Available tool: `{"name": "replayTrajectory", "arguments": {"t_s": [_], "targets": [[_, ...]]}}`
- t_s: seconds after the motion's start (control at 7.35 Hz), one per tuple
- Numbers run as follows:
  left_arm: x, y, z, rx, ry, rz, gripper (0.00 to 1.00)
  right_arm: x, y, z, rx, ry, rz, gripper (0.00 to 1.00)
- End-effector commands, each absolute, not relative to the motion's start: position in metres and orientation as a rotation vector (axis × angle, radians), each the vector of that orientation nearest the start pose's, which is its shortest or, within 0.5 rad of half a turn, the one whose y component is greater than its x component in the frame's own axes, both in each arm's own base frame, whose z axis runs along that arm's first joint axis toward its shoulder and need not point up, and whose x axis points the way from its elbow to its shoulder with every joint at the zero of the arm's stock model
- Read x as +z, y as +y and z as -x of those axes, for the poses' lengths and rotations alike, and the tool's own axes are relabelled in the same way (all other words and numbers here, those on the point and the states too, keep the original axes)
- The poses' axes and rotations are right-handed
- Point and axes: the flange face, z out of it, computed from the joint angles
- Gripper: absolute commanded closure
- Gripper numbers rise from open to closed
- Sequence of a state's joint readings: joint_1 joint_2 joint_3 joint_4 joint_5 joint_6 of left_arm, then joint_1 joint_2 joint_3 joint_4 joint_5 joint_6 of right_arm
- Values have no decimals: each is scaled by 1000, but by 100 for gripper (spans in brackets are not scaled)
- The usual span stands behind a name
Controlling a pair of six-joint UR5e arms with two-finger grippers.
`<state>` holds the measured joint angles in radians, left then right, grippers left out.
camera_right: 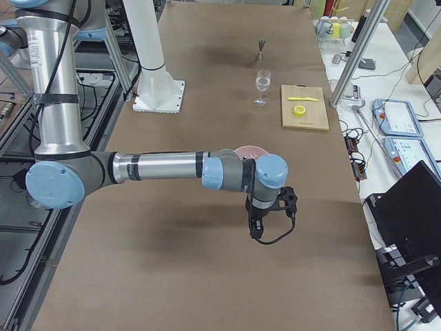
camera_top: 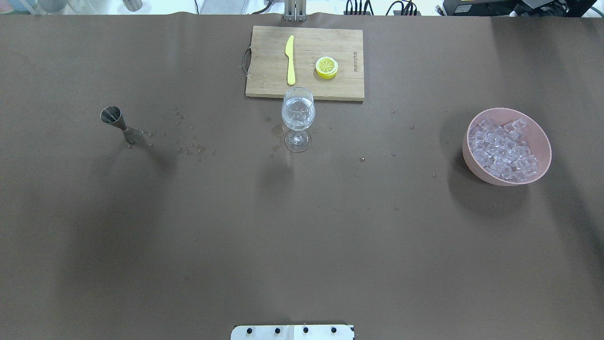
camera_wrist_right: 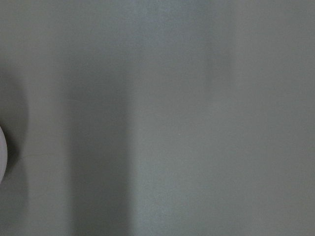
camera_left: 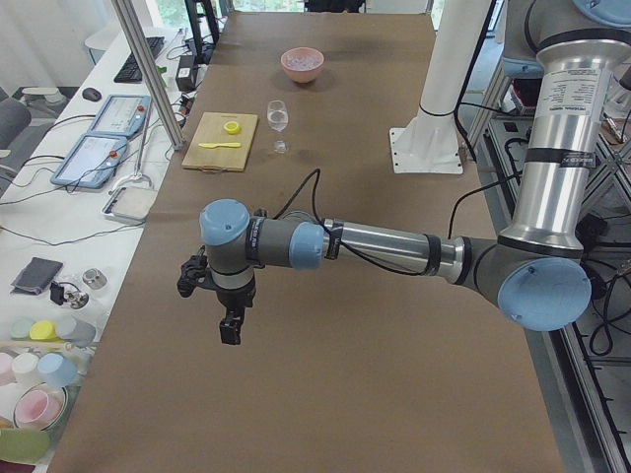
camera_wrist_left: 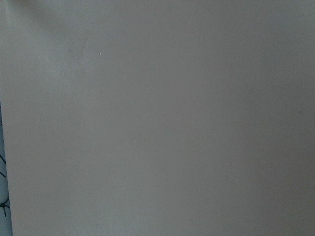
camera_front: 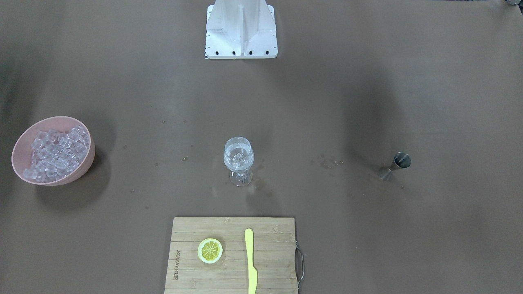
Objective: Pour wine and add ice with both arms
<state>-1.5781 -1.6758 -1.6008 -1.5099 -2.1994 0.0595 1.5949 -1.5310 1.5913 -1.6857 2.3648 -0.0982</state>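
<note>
A stemmed wine glass (camera_front: pixel 239 159) (camera_top: pixel 297 115) stands mid-table with a little clear wine in its bowl. Clear ice (camera_front: pixel 55 153) (camera_top: pixel 504 150) fills a pink bowl (camera_top: pixel 473 163). A steel jigger (camera_front: pixel 396 164) (camera_top: pixel 118 122) stands upright on the opposite side. My left gripper (camera_left: pixel 231 330) shows only in the exterior left view, hanging fingers-down over bare table far from the glass. My right gripper (camera_right: pixel 255 231) shows only in the exterior right view, hanging just past the pink bowl (camera_right: pixel 249 149). For both I cannot tell whether they are open or shut. Both wrist views show little but brown table.
A wooden cutting board (camera_front: pixel 269 261) (camera_top: pixel 264 71) lies at the table's far edge, bearing a lemon slice (camera_front: pixel 210 250) and a yellow knife (camera_front: pixel 250 261). The white stand (camera_front: pixel 241 30) rises at the robot's side. Small droplets (camera_top: pixel 188 148) speckle the brown cover near the jigger.
</note>
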Motion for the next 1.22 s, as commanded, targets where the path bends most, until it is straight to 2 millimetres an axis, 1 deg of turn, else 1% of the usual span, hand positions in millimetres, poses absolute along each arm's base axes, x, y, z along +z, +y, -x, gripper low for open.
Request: {"name": "replayTrajectory", "arguments": {"t_s": [0.0, 0.14, 0.27, 0.41, 0.54, 0.68, 0.82, 0.95, 1.09], "targets": [[610, -535, 80, 65, 626, -81, 2, 632, -504, -89, -20, -829, -24, 0], [614, -535, 80, 60, 630, -73, 2, 630, -504, -89, 11, -829, -14, 0], [622, -531, 79, 51, 671, -57, 2, 631, -504, -89, 18, -829, -10, 0], [636, -520, 80, 39, 706, -37, 2, 632, -503, -89, 19, -832, -9, 0], [640, -515, 80, 35, 711, -33, 2, 633, -503, -89, 19, -832, -7, 0], [642, -513, 86, 24, 709, -34, 2, 633, -503, -89, 19, -832, -7, 0], [638, -510, 104, -8, 710, -51, 2, 633, -502, -89, 21, -835, -6, 0], [640, -507, 112, -26, 716, -46, 2, 633, -502, -89, 20, -837, -6, 0], [646, -501, 110, -32, 740, -38, 2, 634, -501, -89, 21, -837, -5, 0]]}}
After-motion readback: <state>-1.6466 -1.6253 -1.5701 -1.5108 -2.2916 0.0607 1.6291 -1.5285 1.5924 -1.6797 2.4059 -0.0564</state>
